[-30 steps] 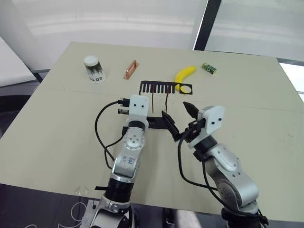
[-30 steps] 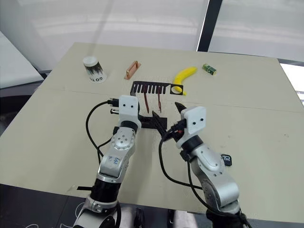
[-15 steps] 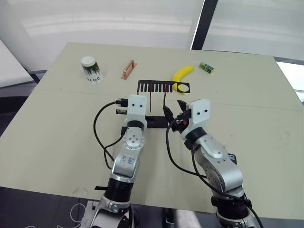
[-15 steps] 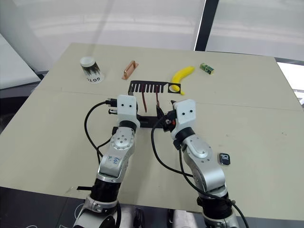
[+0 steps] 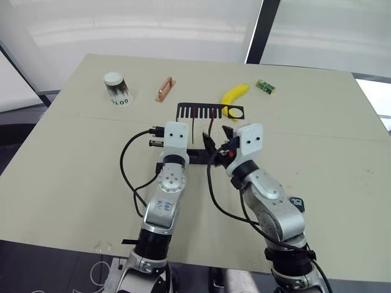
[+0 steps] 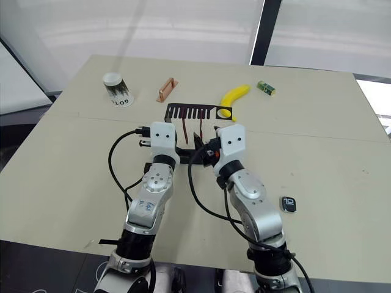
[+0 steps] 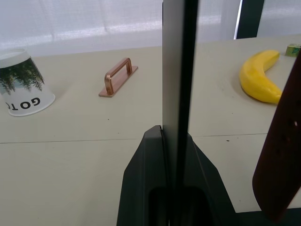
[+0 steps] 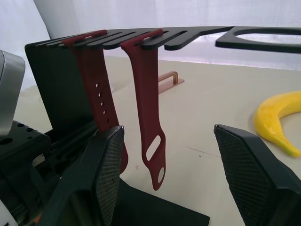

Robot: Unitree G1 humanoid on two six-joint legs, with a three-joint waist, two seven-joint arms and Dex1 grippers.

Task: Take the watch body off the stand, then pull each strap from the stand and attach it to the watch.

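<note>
Stand [image 7: 178,94] upright clamped in left jaws [image 7: 175,141], steadied for pulling. Right jaws [image 8: 188,155] spread apart, nearer strap [image 8: 149,108] hanging between them from comb slots, second strap [image 8: 96,84] just beside. Watch body [image 6: 288,204] already off, lying on counter [image 6: 342,140], well apart.

stand [image 8: 141,40]: black
straps [image 8: 148,108]: dark red
watch [image 6: 288,204]: black face, pale digits, grey rim
banana [image 5: 235,97]: yellow
cup [image 7: 23,84]: white — dark tree print, black letters
handle [image 7: 117,76]: copper
small box [image 5: 265,86]: green
table [image 5: 79,159]: pale beige
gripper pads [image 8: 110,174]: black — fine cross-hatch
</note>
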